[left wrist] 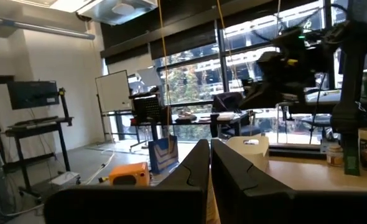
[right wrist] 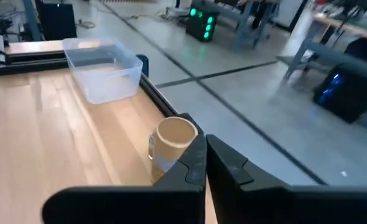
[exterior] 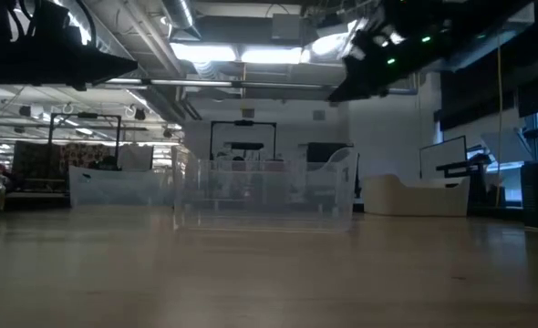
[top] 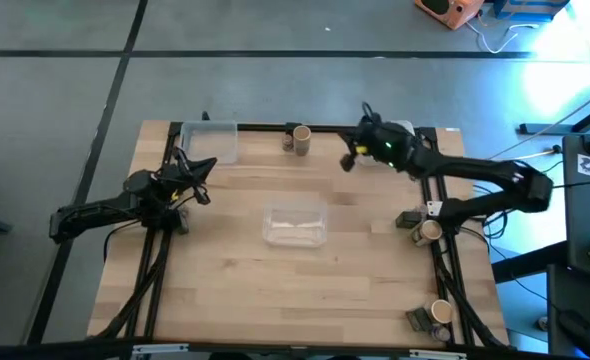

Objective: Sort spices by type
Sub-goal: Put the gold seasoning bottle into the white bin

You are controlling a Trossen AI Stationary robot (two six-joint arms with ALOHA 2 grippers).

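My right gripper [top: 349,160], fingers closed on nothing, hovers beside the tan cylinder spice container [top: 300,138] at the wooden table's [top: 235,260] far edge; my left gripper [top: 203,180] is closed too.

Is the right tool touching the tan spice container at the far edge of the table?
Apart. In the high view, bare wood shows between the shut right tool and the tan spice container at the far edge of the table.

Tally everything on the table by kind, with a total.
Tan cylinders: 3
Darker spices: 3, one beside each cylinder
Clear trays: 2
Small jars: 3
White bin: 1
Total: 12 in plain sight
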